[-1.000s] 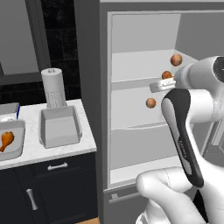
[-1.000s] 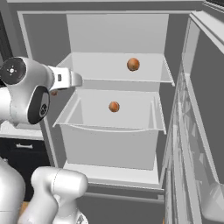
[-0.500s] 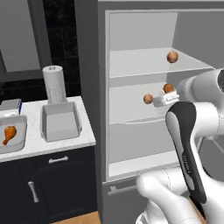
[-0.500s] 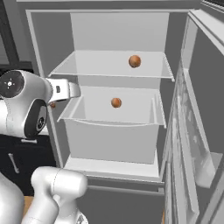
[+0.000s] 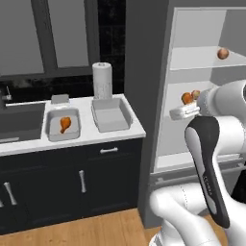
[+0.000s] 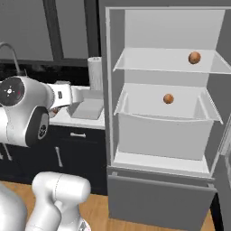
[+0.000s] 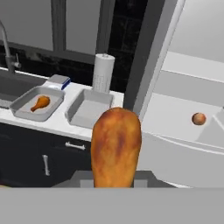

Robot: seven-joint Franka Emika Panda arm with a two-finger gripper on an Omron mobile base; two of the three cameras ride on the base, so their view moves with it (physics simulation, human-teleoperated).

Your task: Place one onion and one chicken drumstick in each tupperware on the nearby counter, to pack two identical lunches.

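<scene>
A browned chicken drumstick (image 7: 116, 146) stands up close in the hand view, and my gripper (image 7: 116, 181) is shut on it with its tips hidden behind the meat. From the left base view the gripper (image 5: 185, 104) hangs in front of the open fridge, drumstick (image 5: 187, 98) on top. Two grey tupperwares sit on the white counter (image 5: 137, 129): the left one (image 5: 50, 132) holds a second drumstick (image 5: 65, 124), the right one (image 5: 111, 115) is empty. One onion (image 6: 194, 57) lies on the upper fridge shelf, another (image 6: 168, 99) on the lower one.
A paper towel roll (image 5: 102, 79) stands behind the empty tupperware. A dark sink (image 5: 19, 120) with a faucet (image 7: 6, 43) lies to the left. The fridge wall (image 5: 149, 72) rises just right of the counter's end. Black cabinet doors (image 5: 48, 192) run below.
Both base views have swung left, so the counter and sink now show more and the fridge sits further right. The gripper keeps its hold on the drumstick, outside the shelves.
</scene>
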